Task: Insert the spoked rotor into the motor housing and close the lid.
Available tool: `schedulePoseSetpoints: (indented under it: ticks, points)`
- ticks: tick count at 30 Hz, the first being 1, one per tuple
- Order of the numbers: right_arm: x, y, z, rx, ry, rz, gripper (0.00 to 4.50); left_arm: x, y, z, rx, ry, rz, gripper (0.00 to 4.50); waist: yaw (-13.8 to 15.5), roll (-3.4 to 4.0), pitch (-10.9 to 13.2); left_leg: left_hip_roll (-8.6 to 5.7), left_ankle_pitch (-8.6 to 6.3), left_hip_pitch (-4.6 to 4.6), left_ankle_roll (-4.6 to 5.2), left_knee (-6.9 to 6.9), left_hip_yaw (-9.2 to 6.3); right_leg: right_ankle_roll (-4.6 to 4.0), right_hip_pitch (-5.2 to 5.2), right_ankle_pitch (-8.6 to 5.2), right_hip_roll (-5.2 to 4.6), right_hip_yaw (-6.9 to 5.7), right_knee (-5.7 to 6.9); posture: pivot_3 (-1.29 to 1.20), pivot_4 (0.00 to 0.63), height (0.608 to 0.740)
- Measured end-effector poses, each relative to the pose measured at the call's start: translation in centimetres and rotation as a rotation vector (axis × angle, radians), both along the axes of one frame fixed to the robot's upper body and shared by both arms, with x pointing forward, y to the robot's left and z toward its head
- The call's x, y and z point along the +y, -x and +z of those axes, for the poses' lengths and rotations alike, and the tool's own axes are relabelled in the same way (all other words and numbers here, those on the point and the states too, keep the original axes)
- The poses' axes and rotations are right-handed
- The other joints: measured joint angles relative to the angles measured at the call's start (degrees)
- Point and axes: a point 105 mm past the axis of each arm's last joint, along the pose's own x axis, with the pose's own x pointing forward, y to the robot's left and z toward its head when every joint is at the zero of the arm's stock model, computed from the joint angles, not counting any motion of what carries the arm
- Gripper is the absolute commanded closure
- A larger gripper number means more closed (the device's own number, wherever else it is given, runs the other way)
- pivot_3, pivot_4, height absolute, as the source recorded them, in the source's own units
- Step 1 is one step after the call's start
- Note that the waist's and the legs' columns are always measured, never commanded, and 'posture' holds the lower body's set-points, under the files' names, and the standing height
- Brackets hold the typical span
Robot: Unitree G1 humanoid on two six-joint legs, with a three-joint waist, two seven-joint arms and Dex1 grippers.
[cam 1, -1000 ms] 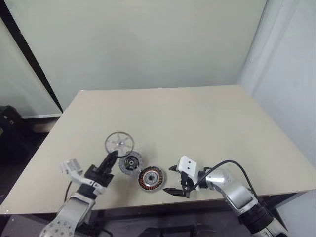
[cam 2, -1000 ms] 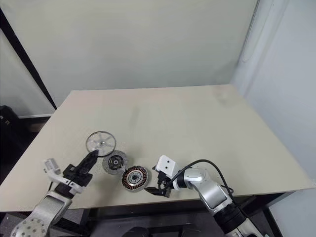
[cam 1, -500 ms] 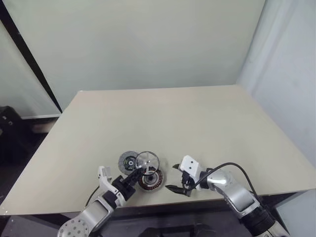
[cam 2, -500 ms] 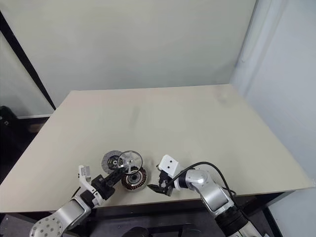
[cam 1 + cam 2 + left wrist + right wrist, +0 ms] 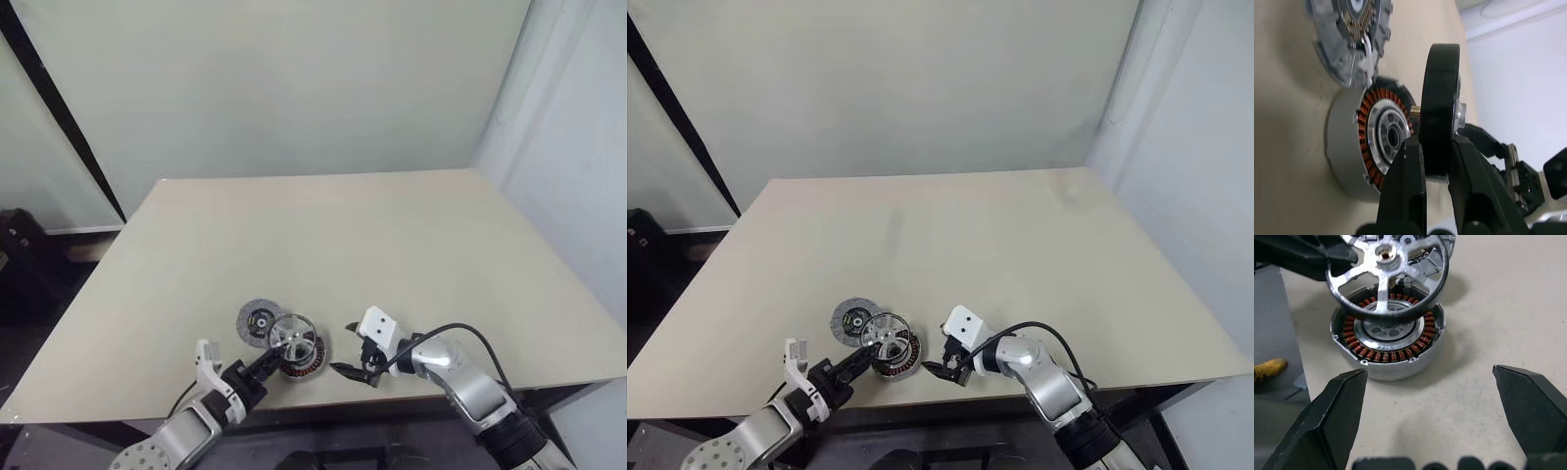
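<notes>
1. Left eye view – the left end effector [image 5: 266, 359] now holds the spoked rotor [image 5: 291, 332] directly over the motor housing [image 5: 304, 354]; one second ago it held the rotor farther out on the counter [image 5: 392, 245], beyond the lid [image 5: 258, 320].
2. Left wrist view: both fingers [image 5: 1409, 169] clamp the rotor rim, the rotor facing the copper windings but not yet seated.
3. The right end effector [image 5: 355, 360] waits just beside the housing, jaws spread wide, holding nothing – unchanged.
4. Judgement: transport is complete; alignment of the hub and lowering remain, then the lid.
</notes>
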Motion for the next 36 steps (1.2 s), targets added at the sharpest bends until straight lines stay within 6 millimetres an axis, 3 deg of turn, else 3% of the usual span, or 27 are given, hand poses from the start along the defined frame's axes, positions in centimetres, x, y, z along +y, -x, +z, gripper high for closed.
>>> schedulePoseSetpoints:
  ticks: [12, 24, 28, 36]
  points:
    - [0.0, -0.2, 0.1, -0.01, -0.001, -0.014, 0.0, -0.5, 0.4, -1.5, 0.046, 0.014, -0.045, 4.24, 0.0, 0.02, 0.0, -0.03, -0.03, 0.01, -0.06, 0.0, 0.02, 0.0, 0.0, 0.0, 0.02, -0.01, 0.0, 0.0, 0.0, 0.74]
    - [0.0, -0.3, 0.1, -0.017, -0.002, -0.024, 0.0, -0.4, -0.5, -0.5, -0.031, -0.033, -0.071, 0.2, 0.0, 0.06, 0.0, 0.02, -0.07, 0.03, -0.14, 0.01, 0.02, 0.0, 0.03, 0.0, 0.01, 0.0, 0.0, 0.0, 0.0, 0.74]
    - [0.0, -0.3, 0.1, -0.018, -0.003, -0.024, 0.0, -0.6, -0.2, 0.8, -0.071, -0.079, -0.135, 0.2, 0.0, 0.05, 0.0, 0.03, -0.07, 0.0, -0.13, 0.01, 0.02, 0.0, -0.01, 0.0, 0.02, 0.0, 0.0, 0.0, 0.0, 0.74]
    - [-0.2, -1.1, 0.3, -0.042, -0.003, -0.047, 0.0, -2.8, -0.6, 6.7, -0.294, -0.136, -0.282, 0.2, 0.0, 0.06, 0.0, 0.02, -0.08, 0.01, -0.14, -0.01, 0.01, 0.0, -0.01, 0.0, 0.02, 0.0, 0.01, 0.0, 0.0, 0.74]
